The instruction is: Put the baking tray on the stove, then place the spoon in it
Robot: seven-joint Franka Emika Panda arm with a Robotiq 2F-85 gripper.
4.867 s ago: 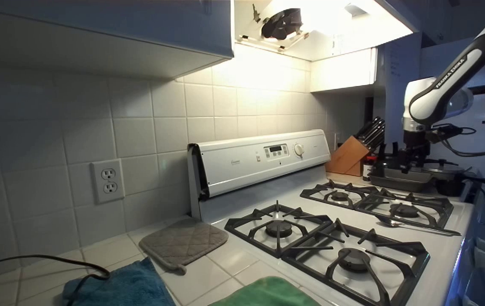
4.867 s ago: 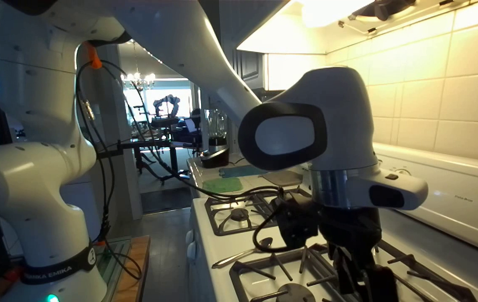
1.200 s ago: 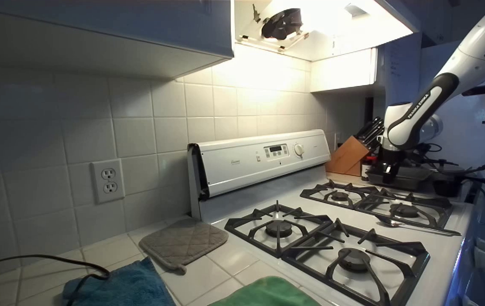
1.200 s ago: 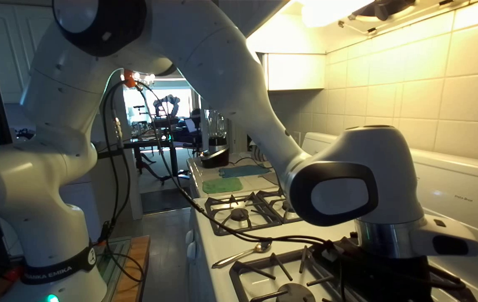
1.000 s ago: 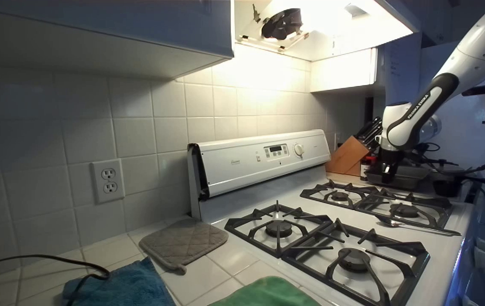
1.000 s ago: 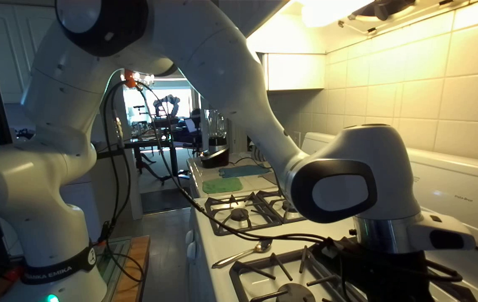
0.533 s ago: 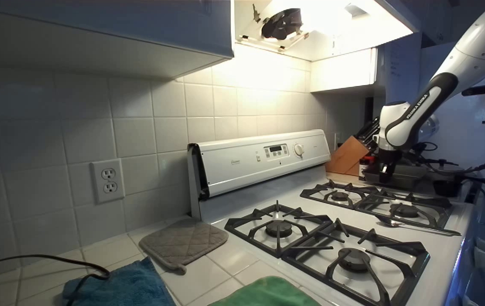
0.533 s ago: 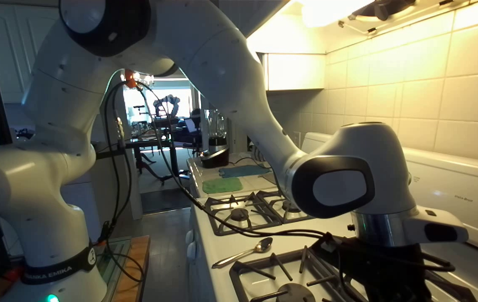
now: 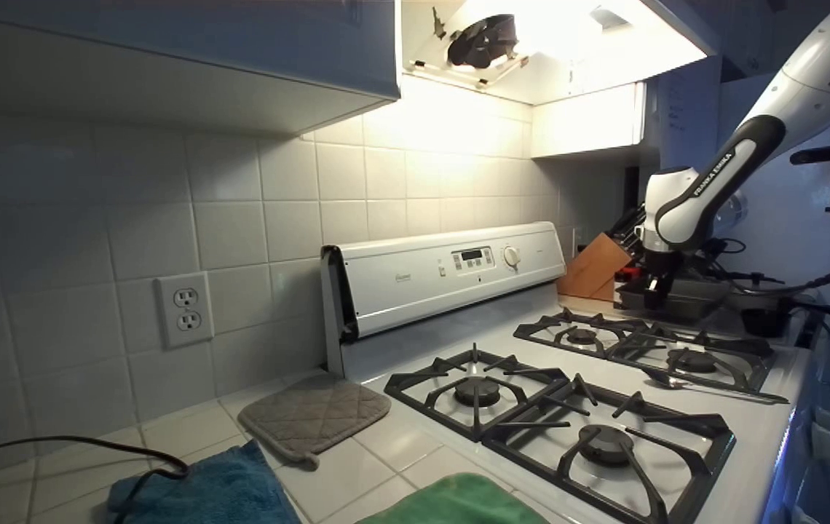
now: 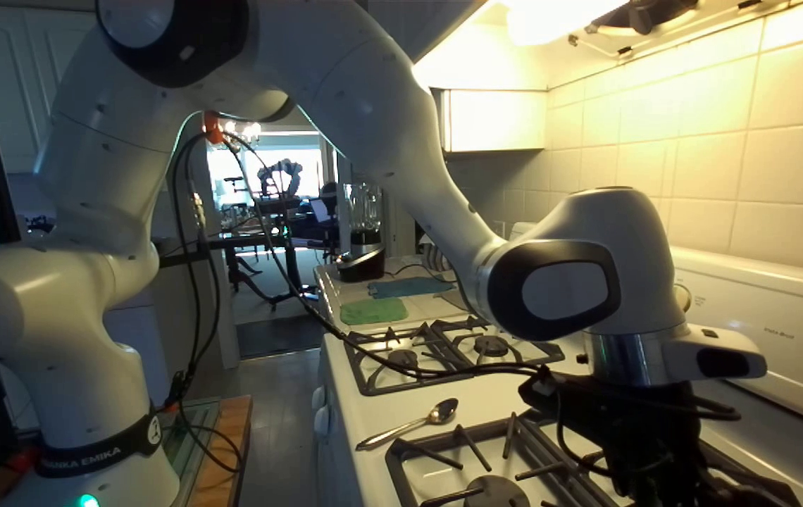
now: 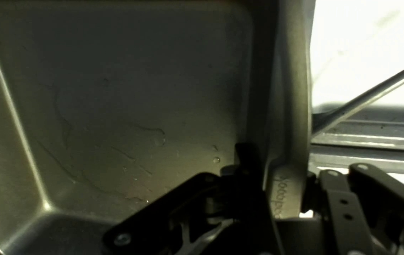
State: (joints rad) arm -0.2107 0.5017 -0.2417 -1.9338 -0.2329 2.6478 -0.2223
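Wrist view first: what has the gripper (image 11: 282, 179) got?

— The baking tray (image 11: 134, 78). Its fingers (image 11: 248, 159) straddle one wall, one inside and one outside, and look clamped on it.

And where does the tray sit?

— Beyond the burners (image 9: 582, 336) of the stove (image 9: 568, 361) in an exterior view, near the knife block (image 9: 598, 269). Whether its underside hangs free I can't make out.

How would you place it well?

— Raise it over the grate bars (image 11: 368, 97) before going sideways; held by one wall, it will probably want to droop. Keep it level, centre it over a burner, and let its floor settle on the bars before easing the fingers apart. (Draw straight up, or the inner finger may drag the wall.) Steer clear of the spoon (image 10: 407, 427), lying just beside a front grate (image 10: 473, 448).

Which way does everything point?

— Tray: mouth up, gripped wall facing the burners and running from the back panel (image 9: 451, 280) toward the stove's front. Its longer side I can't pick out; no view shows it whole. The spoon is plainer: long axis roughly front to back, bowl toward the panel, handle toward the front.
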